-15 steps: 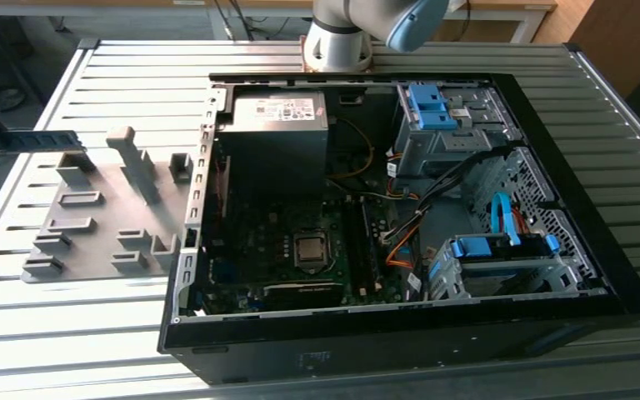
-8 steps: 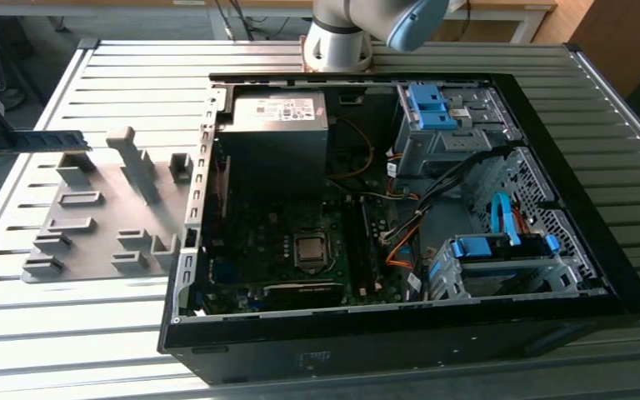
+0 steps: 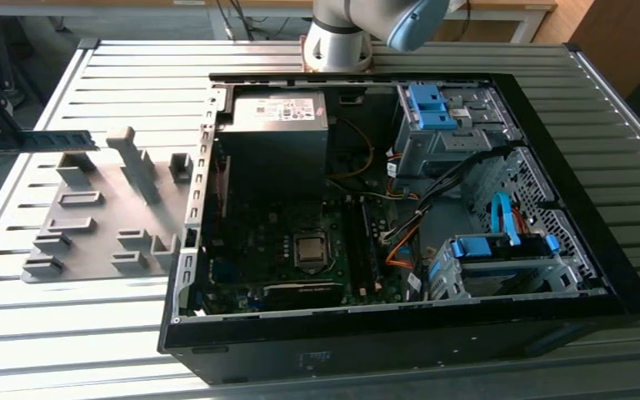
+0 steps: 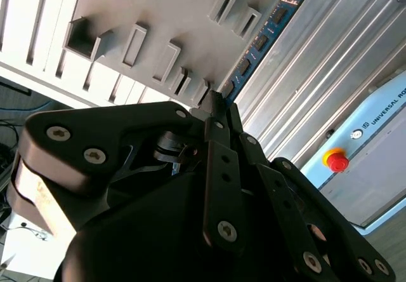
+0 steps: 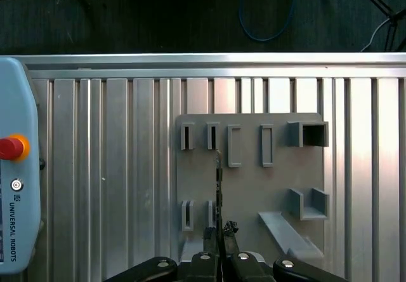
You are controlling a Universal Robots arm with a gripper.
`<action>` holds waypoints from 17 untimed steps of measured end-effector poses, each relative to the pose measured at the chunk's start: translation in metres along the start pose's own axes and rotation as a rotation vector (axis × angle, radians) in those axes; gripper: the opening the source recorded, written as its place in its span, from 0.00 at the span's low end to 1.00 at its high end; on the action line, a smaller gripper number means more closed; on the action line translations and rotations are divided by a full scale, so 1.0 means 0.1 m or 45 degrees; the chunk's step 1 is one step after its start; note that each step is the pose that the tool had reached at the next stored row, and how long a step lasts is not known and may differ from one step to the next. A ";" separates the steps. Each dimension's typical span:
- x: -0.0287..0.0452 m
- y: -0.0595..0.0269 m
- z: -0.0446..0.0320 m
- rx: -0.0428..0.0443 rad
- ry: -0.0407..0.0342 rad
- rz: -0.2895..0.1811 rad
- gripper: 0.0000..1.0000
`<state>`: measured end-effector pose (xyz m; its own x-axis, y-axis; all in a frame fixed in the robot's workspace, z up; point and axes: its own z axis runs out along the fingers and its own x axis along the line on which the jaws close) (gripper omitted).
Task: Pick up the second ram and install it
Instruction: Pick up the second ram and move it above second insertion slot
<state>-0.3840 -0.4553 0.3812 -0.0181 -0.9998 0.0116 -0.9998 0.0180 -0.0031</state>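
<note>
- Your gripper (image 5: 220, 232) is clamped on the second ram (image 4: 257, 44). It pinches the middle across the flat faces, and the stick juts out past the fingertips on both sides.
- Expect the stick to be light, stiff and fragile, a thin board with small chips. The flat faces near the middle look like the safest hold.
- The stick hangs in the air over the grey fixture (image 5: 247, 187), apparently clear of its blocks.
- The open computer case (image 3: 409, 350) and its motherboard (image 3: 253, 258) lie well apart, toward the exterior view's right.
</note>
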 end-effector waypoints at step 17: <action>-0.003 -0.161 0.000 0.000 0.0000 0.000 0.14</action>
<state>-0.3679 -0.4552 0.3812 -0.0181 -0.9998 0.0116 -0.9998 0.0181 -0.0030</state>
